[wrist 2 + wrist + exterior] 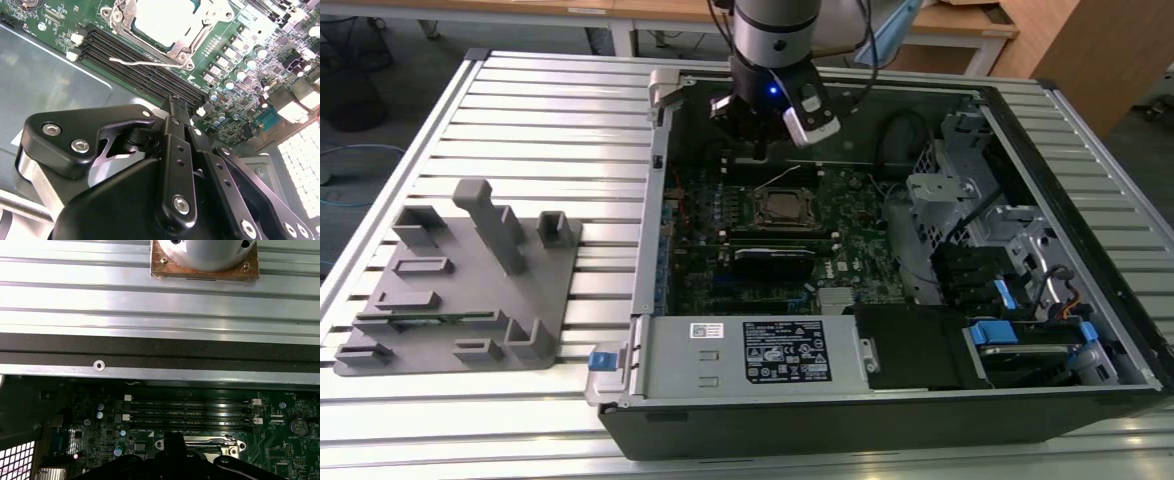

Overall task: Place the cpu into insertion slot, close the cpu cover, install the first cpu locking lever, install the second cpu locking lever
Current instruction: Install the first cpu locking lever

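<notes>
The cpu [162, 17], a pale square chip, lies in the insertion slot [762, 210] on the green board inside the open case. The silver cpu cover [196, 36] lies flat around it like a frame. A thin wire locking lever [145, 62] stands free beside the socket, over the black memory slots [190, 410]. It also shows in the exterior view as the locking lever [782, 178] angling away from the socket. My gripper [176, 102] hovers above the memory slots just beyond the socket, shut with nothing in it. In the exterior view the gripper [758, 153] hangs over the board's far part.
A grey power-supply box [747, 352] with a white label fills the case's near side. A metal drive cage [961, 200] and cables stand at the exterior view's right. A black card [774, 262] sits below the socket. A grey fixture tray [454, 290] lies on the slatted table outside the case.
</notes>
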Available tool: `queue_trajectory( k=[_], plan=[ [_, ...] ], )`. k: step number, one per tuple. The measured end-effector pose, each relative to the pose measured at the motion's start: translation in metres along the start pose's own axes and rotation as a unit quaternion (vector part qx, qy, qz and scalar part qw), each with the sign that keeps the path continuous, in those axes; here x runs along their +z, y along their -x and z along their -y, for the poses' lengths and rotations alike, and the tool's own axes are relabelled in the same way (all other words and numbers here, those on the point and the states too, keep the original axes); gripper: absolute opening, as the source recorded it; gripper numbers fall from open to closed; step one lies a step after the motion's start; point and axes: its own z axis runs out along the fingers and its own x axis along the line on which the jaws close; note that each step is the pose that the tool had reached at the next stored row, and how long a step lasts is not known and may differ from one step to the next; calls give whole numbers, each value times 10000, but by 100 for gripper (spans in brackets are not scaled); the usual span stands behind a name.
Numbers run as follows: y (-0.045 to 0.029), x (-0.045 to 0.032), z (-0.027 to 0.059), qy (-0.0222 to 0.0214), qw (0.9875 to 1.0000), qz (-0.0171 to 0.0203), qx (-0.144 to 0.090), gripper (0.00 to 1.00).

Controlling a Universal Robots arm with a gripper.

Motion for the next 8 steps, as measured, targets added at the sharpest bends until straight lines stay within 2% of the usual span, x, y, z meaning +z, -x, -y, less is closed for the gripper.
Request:
queue_trajectory(
  k=[8],
  plan=[
    [50, 39, 10, -6, 10000, 0, 5, 11]
  ],
)
